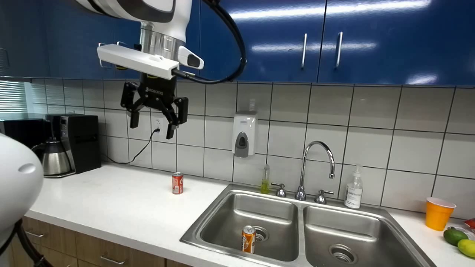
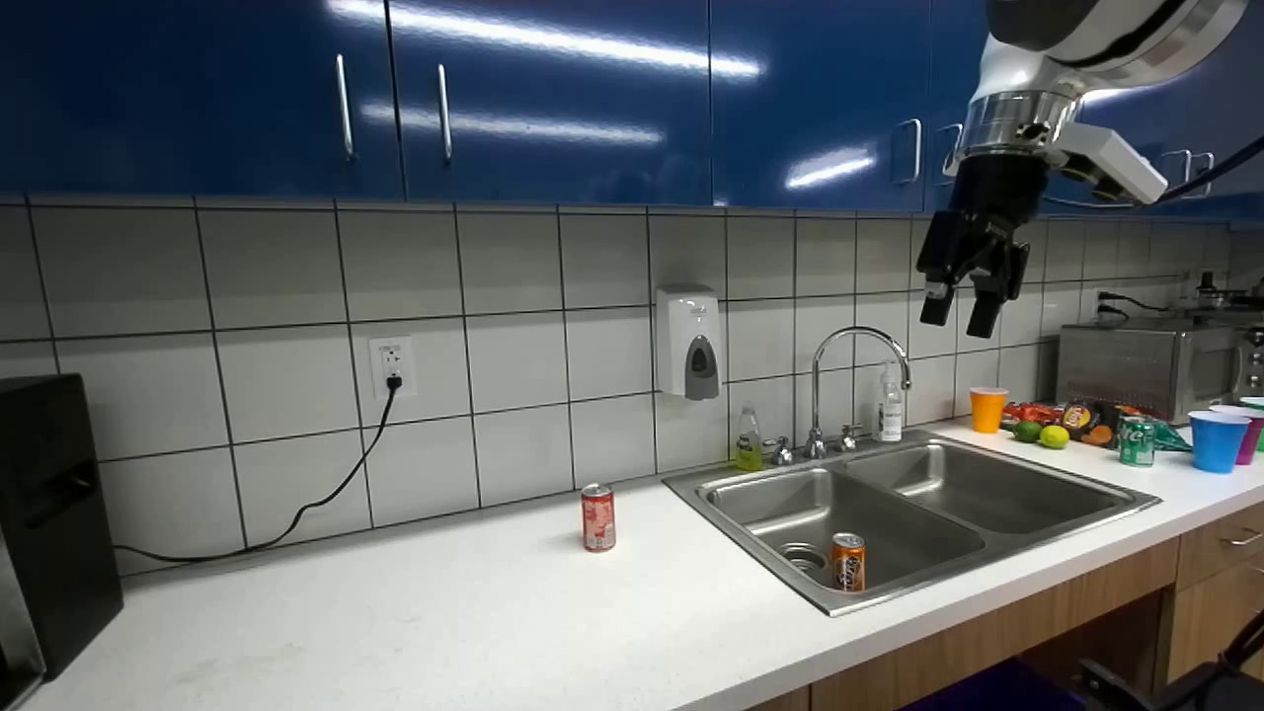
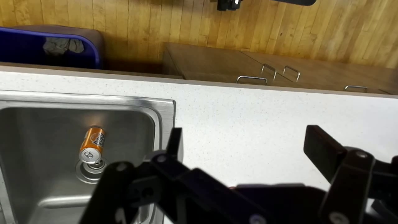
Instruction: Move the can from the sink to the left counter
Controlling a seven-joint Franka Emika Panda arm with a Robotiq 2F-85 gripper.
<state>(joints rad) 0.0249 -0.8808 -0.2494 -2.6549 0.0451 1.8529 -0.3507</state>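
Free room: you have air beneath your spread gripper (image 1: 152, 127), upper left of an exterior view; air above the can (image 3: 92, 145), left of the wrist view; a broad bare stretch of the left counter (image 2: 365, 612), lower left in both exterior views.
Obstacles: walls of the sink (image 3: 164, 115) around the can, the nearest just beside it; faucet (image 1: 303, 168), right of centre in both exterior views; red can (image 1: 177, 183), on that counter, left of centre; wall dispenser (image 1: 245, 129), near centre; blue cabinets (image 1: 274, 33), along the top.
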